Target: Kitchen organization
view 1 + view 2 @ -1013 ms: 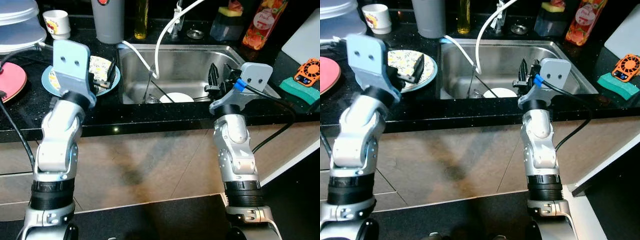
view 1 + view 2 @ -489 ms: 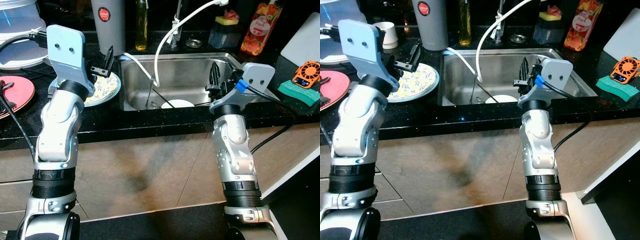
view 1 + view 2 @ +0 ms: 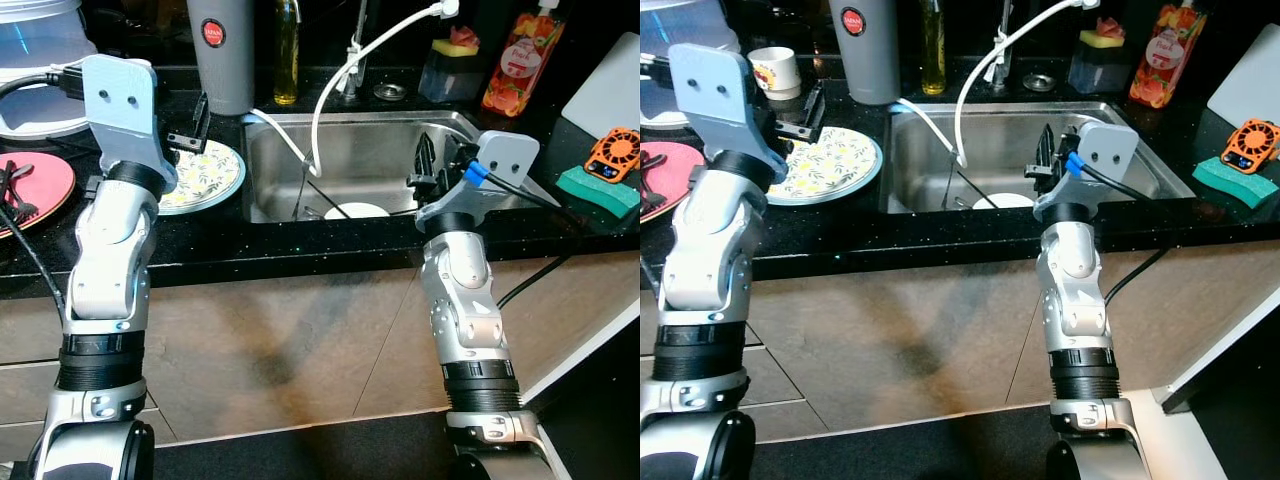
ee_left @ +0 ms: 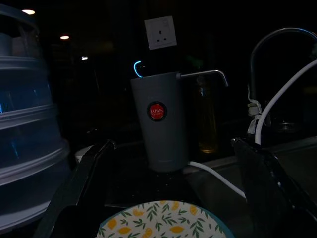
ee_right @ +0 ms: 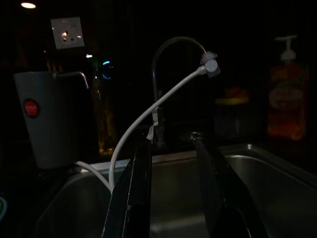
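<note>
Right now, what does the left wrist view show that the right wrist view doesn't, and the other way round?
Left wrist alone: the patterned plate just below its spread fingers, and stacked clear containers beside it.
Right wrist alone: the sink basin beyond its own fingers, the orange pump bottle and a dark sponge holder.
Both: the grey dispenser, the faucet with its white hose, the oil bottle and the wall socket.

Plate (image 3: 830,160): white, yellow lemon print, teal rim. Left of it, red plate (image 3: 665,170). Behind it, grey dispenser (image 3: 866,50), red badge.
</note>
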### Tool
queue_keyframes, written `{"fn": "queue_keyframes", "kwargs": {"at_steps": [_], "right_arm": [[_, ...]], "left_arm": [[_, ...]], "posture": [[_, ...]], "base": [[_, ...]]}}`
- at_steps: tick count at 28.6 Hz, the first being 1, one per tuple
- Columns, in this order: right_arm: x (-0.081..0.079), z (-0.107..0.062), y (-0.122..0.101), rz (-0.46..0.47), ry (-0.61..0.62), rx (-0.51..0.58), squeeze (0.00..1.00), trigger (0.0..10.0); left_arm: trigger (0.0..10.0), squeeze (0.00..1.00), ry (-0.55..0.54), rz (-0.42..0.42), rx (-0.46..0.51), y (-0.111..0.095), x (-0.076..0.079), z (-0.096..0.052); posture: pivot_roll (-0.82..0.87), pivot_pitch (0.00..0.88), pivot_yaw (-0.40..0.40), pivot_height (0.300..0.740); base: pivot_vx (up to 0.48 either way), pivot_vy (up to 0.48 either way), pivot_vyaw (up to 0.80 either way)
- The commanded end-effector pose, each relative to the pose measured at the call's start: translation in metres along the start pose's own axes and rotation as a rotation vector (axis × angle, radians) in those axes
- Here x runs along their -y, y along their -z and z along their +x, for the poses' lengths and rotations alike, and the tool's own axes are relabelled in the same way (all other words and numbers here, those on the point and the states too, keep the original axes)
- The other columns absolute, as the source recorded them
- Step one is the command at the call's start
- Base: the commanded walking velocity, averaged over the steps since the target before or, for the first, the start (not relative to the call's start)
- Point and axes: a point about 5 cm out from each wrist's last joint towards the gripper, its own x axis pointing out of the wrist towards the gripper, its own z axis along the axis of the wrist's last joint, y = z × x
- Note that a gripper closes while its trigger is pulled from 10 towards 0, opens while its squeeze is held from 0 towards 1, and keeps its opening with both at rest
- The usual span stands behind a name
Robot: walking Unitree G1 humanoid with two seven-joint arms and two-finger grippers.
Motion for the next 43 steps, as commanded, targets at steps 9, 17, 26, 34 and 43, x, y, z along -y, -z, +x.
{"fn": "queue_keyframes", "kwargs": {"at_steps": [9, 17, 26, 34, 43], "right_arm": [[0.003, 0.001, 0.002, -0.004, -0.002, -0.006, 0.00, 10.0], [0.003, 0.001, 0.002, -0.003, -0.007, -0.008, 0.00, 10.0], [0.000, 0.001, 0.004, 0.008, -0.011, -0.009, 0.00, 10.0], [-0.003, 0.001, 0.006, 0.010, -0.028, -0.018, 0.00, 10.0], [-0.004, 0.002, 0.006, 0.010, -0.032, -0.016, 0.00, 10.0]], "left_arm": [[10.0, 0.00, -0.004, 0.053, -0.022, 0.006, 0.001, 0.001], [10.0, 0.00, 0.131, 0.405, -0.181, 0.020, -0.030, 0.006], [10.0, 0.00, -0.129, 0.339, -0.295, 0.023, -0.072, 0.007], [10.0, 0.00, -0.147, 0.139, -0.364, 0.043, -0.043, -0.012], [10.0, 0.00, -0.114, 0.234, -0.344, 0.039, -0.035, -0.009]], "posture": [[0.21, 0.014, -0.035, 0.740], [0.21, 0.021, -0.035, 0.740], [0.23, 0.024, -0.029, 0.740], [0.24, 0.028, -0.041, 0.740], [0.24, 0.025, -0.039, 0.740]], "base": [[0.000, 0.000, 0.00], [0.000, 0.000, 0.00], [0.000, 0.000, 0.00], [0.000, 0.000, 0.00], [0.000, 0.000, 0.00]]}}
